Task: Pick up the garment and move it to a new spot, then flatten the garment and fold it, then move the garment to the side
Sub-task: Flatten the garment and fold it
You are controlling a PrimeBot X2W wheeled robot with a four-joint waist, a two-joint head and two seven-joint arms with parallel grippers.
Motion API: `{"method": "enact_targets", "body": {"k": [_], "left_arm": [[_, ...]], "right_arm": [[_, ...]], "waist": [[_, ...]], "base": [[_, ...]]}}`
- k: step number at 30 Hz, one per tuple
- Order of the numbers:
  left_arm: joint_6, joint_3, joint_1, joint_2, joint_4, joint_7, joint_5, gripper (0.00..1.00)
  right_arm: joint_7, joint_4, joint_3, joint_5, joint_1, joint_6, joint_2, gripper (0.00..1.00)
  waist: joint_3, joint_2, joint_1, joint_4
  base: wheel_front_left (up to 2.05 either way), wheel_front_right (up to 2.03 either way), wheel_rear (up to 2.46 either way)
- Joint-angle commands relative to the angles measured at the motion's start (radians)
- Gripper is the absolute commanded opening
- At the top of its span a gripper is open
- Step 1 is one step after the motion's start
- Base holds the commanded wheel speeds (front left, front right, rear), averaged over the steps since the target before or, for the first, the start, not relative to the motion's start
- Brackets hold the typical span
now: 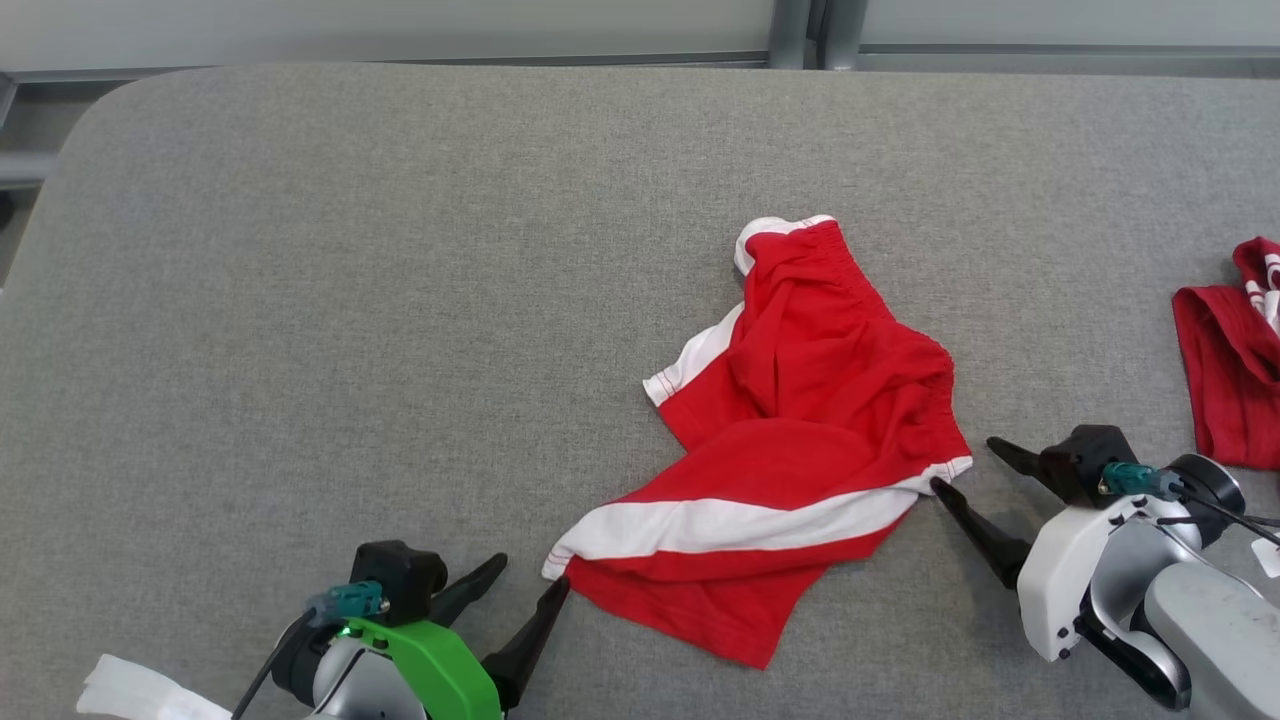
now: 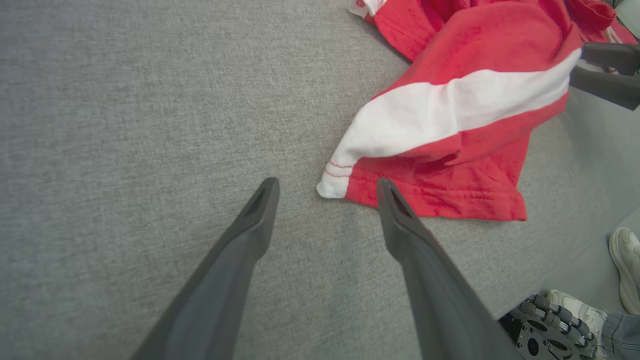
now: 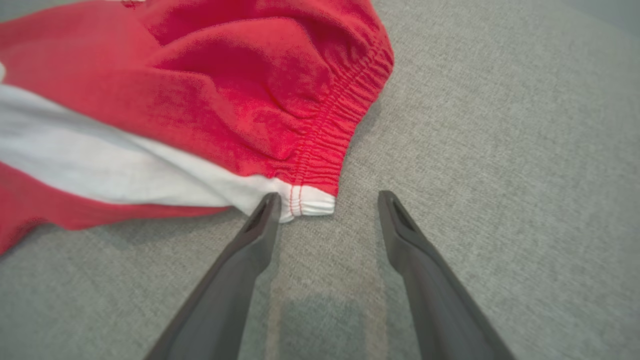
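Left gripper [image 1: 531, 572] sits released and empty, fingers spread, with one fingertip just beside the near-left white corner of the garment [image 1: 800, 430]. Right gripper [image 1: 963, 462] is likewise spread and empty, and its near finger is at the white end of the waistband on the garment's right edge. The garment lies crumpled a little right of the table's middle. It is red, with a white stripe across its near part and a bunched elastic waistband along the right.

For moving room, I have the whole left half of the table [image 1: 300, 300] bare out to its rounded far-left corner, plus a wide bare band along the far edge. The right is tighter: a second red garment [image 1: 1235, 360] lies at the right edge of my head view, apart from the first.

By count I have two grippers, two red garments, one white scrap [image 1: 130, 690] at the near left beside the left arm, and two pale shoes [image 2: 625, 260] on the floor past the table's near edge.

Grey woven cloth covers the table. A pale wall with a grey post [image 1: 800, 30] stands beyond it.
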Motion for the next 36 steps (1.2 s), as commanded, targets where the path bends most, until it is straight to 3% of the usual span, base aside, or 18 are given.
{"method": "enact_targets", "body": {"k": [1, 8, 14, 16, 18, 21, 24, 25, 30, 31, 33, 34, 36], "left_arm": [[-0.002, 0.0, -0.017, 0.009, 0.003, -0.003, -0.001, 1.0], [-0.002, -0.045, -0.045, 0.01, 0.034, -0.019, -0.013, 1.0], [-0.002, -0.088, -0.067, 0.011, 0.066, -0.013, -0.03, 1.0], [-0.003, -0.103, -0.074, 0.013, 0.076, -0.017, -0.033, 1.0], [-0.003, -0.113, -0.084, 0.014, 0.09, -0.026, -0.034, 1.0], [-0.003, -0.115, -0.096, 0.002, 0.106, -0.053, -0.041, 1.0], [-0.003, -0.108, -0.109, -0.009, 0.117, -0.076, -0.054, 1.0], [-0.003, -0.115, -0.116, -0.012, 0.126, -0.076, -0.063, 1.0], [-0.003, -0.143, -0.135, -0.023, 0.17, -0.067, -0.099, 1.0], [-0.003, -0.146, -0.141, -0.027, 0.177, -0.077, -0.108, 0.75], [-0.001, -0.15, -0.153, -0.03, 0.196, -0.099, -0.119, 0.13], [-0.001, -0.152, -0.162, -0.031, 0.199, -0.115, -0.127, 0.0], [-0.001, -0.156, -0.175, -0.029, 0.207, -0.133, -0.14, 0.0]], "right_arm": [[-0.003, 0.0, 0.006, 0.009, -0.011, -0.001, -0.003, 1.0], [-0.035, -0.014, 0.097, 0.035, -0.041, -0.001, -0.034, 1.0], [-0.032, 0.018, 0.153, 0.057, -0.079, -0.001, -0.024, 1.0], [-0.034, 0.03, 0.168, 0.067, -0.09, -0.001, -0.022, 0.88], [-0.037, 0.04, 0.183, 0.075, -0.103, -0.001, -0.019, 0.82], [-0.038, 0.056, 0.202, 0.091, -0.117, -0.001, -0.022, 0.58], [-0.042, 0.07, 0.217, 0.104, -0.128, -0.001, -0.025, 0.62], [-0.042, 0.079, 0.226, 0.114, -0.134, -0.001, -0.024, 0.49], [-0.041, 0.1, 0.247, 0.134, -0.151, -0.001, -0.016, 0.18], [-0.041, 0.104, 0.251, 0.138, -0.156, -0.001, -0.014, 0.02], [-0.044, 0.112, 0.257, 0.142, -0.162, -0.001, -0.011, 0.0], [-0.048, 0.115, 0.259, 0.147, -0.168, -0.001, -0.009, 0.0], [-0.055, 0.121, 0.26, 0.158, -0.178, -0.002, -0.007, 0.0]], "waist": [[-0.001, 0.0066, 0.0, -0.001], [-0.006, 0.0066, 0.0, -0.011], [-0.006, 0.0066, 0.0, -0.013], [-0.005, 0.0066, 0.0, -0.012], [-0.004, 0.0066, 0.0, -0.011], [-0.005, 0.0066, 0.0, -0.009], [-0.003, 0.0066, 0.0, -0.007], [0.0, 0.0066, 0.0, -0.006], [0.009, 0.0066, 0.0, -0.009], [0.011, 0.0066, 0.0, -0.01], [0.014, 0.0066, 0.0, -0.012], [0.016, 0.0066, 0.0, -0.013], [0.018, 0.0066, 0.0, -0.013]], "base": [[0.0, 0.0, 0.0], [0.0, 0.0, 0.0], [0.0, 0.0, 0.0], [0.0, 0.0, 0.0], [0.0, 0.0, 0.0], [0.0, 0.0, 0.0], [0.0, 0.0, 0.0], [0.0, 0.0, 0.0], [0.0, 0.0, 0.0], [0.0, 0.0, 0.0], [0.0, 0.0, 0.0], [0.0, 0.0, 0.0], [0.0, 0.0, 0.0]]}}
